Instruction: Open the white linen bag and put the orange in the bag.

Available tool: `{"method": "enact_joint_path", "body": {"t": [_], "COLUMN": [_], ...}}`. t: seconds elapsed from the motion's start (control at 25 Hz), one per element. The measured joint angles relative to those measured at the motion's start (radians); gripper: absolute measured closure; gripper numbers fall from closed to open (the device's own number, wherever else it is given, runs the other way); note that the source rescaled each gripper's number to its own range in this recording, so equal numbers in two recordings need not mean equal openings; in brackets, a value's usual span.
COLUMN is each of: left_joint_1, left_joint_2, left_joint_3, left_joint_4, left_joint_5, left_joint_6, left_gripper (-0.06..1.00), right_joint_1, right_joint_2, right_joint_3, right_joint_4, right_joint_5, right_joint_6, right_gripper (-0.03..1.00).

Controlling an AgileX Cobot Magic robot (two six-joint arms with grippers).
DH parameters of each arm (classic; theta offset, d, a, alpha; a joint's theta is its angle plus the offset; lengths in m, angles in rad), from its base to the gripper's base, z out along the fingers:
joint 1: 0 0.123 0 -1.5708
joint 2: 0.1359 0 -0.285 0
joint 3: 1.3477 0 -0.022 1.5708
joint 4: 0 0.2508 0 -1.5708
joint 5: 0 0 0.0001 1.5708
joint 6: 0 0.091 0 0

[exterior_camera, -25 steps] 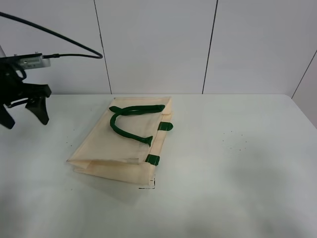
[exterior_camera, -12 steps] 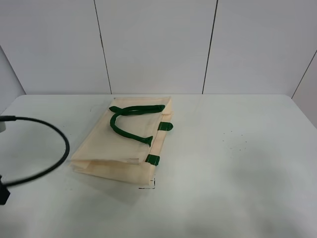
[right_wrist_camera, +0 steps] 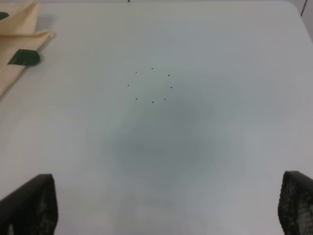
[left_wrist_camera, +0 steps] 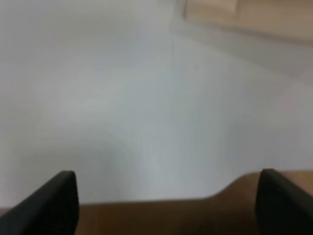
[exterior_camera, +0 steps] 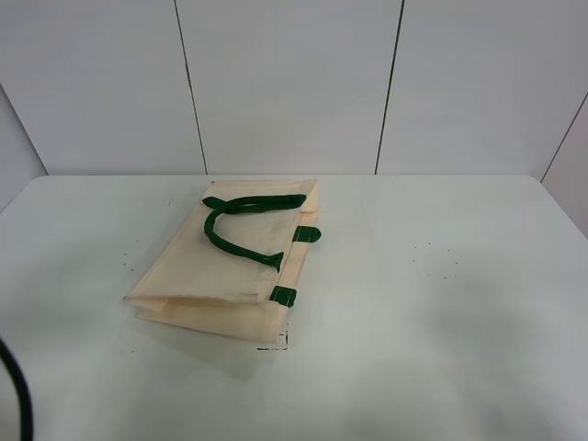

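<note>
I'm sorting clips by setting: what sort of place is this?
Probably a lab or test cell, not a home: a bare white table, plain grey panelled walls, and only a white linen bag laid flat on it.

The left wrist view is blurred; only the two dark fingertips of the left hand show, cut by the picture's edge. The right hand also shows only fingertips. The cream fabric bag with green tabs is cut off there.

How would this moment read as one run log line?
white linen bag: flat, closed | orange: unseen | left end effector: open, empty | right end effector: open, empty
</note>
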Motion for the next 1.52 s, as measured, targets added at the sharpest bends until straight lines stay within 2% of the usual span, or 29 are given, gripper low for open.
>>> {"method": "enact_joint_path", "body": {"t": [0.4,1.52], "left_joint_1": [0.0,0.0], "left_joint_2": [-0.271,-0.278], "left_joint_3": [0.0,0.001], "left_joint_4": [0.0,0.0], "left_joint_5": [0.002,0.004], "left_joint_6": [0.0,0.0], "left_gripper": [-0.02,-0.01], "right_joint_1": [0.0,0.0], "right_joint_2": [0.0,0.0], "right_joint_3": [0.0,0.0], "right_joint_4": [0.0,0.0], "right_joint_5": [0.0,0.0], "right_joint_6": [0.0,0.0], "right_gripper": [-0.03,-0.03]}}
